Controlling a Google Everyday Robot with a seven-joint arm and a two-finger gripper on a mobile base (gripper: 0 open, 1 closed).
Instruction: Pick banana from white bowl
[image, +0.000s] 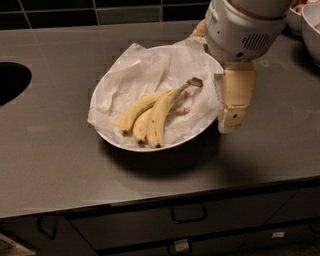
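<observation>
The white bowl (202, 134) sits mid-counter, lined with crumpled white paper (145, 75). Three yellow bananas lie in it, joined at a dark stem at the upper right. The banana (161, 114) is the longest one, curved, on the right of the bunch; two shorter ones (139, 107) lie to its left. My gripper (212, 80) hangs over the bowl's right rim, to the right of the bananas and clear of them. One tan finger (234, 97) points down beside the rim; the other shows behind the wrist at the bowl's far edge. The fingers stand apart and hold nothing.
A dark round sink opening (10, 82) is at the counter's left edge. Other bowls (310, 25) stand at the far right corner. Dark tiles run along the back. Drawers with handles (189, 214) are below the counter's front edge.
</observation>
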